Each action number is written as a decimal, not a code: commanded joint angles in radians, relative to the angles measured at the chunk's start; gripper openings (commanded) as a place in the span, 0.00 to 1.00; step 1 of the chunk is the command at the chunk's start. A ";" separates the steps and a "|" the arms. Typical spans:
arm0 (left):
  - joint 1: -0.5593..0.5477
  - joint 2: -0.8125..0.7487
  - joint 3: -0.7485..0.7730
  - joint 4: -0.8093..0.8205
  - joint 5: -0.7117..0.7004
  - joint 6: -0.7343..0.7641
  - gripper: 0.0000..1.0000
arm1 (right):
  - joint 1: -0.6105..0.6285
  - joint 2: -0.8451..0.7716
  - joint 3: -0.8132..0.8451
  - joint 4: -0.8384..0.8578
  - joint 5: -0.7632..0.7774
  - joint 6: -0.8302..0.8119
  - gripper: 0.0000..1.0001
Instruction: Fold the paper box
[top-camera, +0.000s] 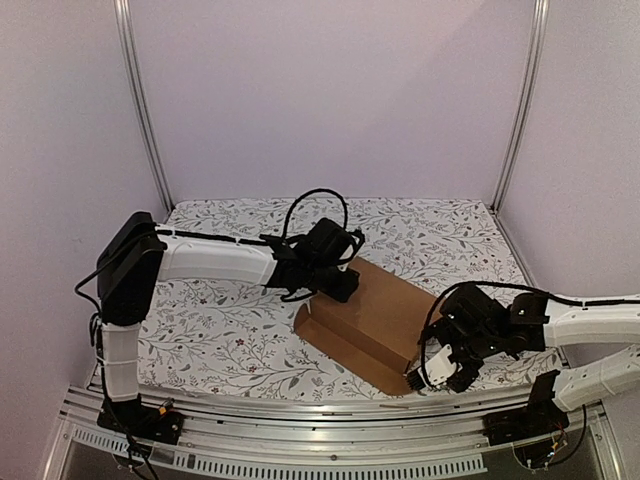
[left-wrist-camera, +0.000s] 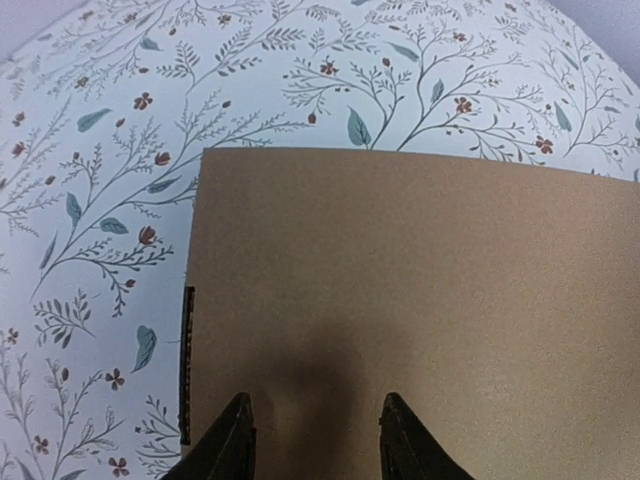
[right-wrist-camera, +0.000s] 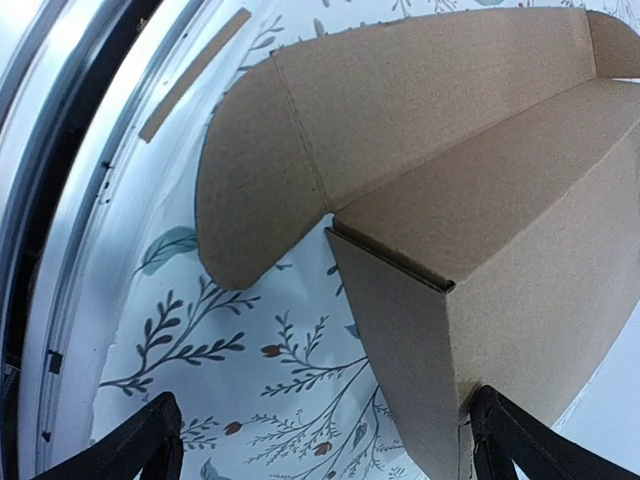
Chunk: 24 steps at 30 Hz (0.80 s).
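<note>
Black two-finger right gripper (right-wrist-camera: 325, 450): spread wide, empty, poised to steady the corner | plain brown corrugated cardboard box (top-camera: 385, 310): mid-table on floral cloth (top-camera: 220, 320), rounded flap (right-wrist-camera: 250, 200) untucked | black left gripper (left-wrist-camera: 312, 440): fingers part-spread, over lid (left-wrist-camera: 420, 290), probably pressing.

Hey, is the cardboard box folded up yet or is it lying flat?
Mostly folded: the paper box stands as a shallow box with its top panel down, but a rounded flap sticks out untucked at one end.

Robot lab cell — plain lilac walls (top-camera: 330, 90), aluminium posts (top-camera: 140, 100), floral-covered table (top-camera: 220, 330), slotted rail (top-camera: 300, 420)
</note>
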<state>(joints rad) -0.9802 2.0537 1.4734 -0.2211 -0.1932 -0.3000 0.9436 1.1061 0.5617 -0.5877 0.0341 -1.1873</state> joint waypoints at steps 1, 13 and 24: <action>0.030 0.009 0.009 -0.085 0.080 0.002 0.43 | 0.067 0.117 -0.009 0.113 0.147 0.083 0.99; 0.035 0.053 -0.005 -0.094 0.095 0.014 0.41 | 0.087 0.004 0.055 0.038 0.008 0.139 0.99; 0.050 0.049 -0.017 -0.079 0.106 0.022 0.40 | 0.129 0.159 0.014 0.232 0.041 0.016 0.99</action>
<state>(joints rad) -0.9417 2.0670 1.4780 -0.2752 -0.1265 -0.2852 1.0653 1.2194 0.5888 -0.4351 0.0875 -1.1313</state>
